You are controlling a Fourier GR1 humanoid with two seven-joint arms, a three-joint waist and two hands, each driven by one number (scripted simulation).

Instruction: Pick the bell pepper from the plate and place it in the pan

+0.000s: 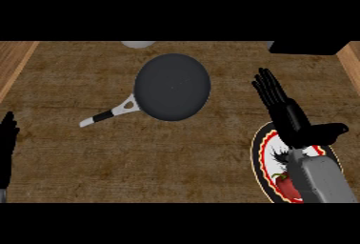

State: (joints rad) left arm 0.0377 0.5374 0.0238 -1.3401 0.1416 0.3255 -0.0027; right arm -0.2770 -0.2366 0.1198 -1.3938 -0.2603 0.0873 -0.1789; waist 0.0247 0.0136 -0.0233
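Right hand: the right hand [285, 112] is spread out flat, fingers straight and pointing away from the robot, thumb stuck out to its right; it grasps nothing.
Left hand: the left hand [7, 143] shows only at the view's left edge, fingers up and straight, resting, holding nothing.
Pepper: the red bell pepper [287, 185] lies on the plate [262, 157], well behind the right hand's fingertips and against the left side of its forearm, which hides part of it.
Plate: sits below the right wrist, its dark rim showing to the hand's left.
Pan: the pan [172, 86] is well off to the right hand's left and a little ahead of it, handle [111, 113] pointing back toward the left; nothing lies in it.
Done: by the look of it, nothing of the task yet; the pepper is not picked up.
Left: the hand sits past the pepper, so it would need to draw back and lower onto it, close round it, carry it leftward and set it in the pan.
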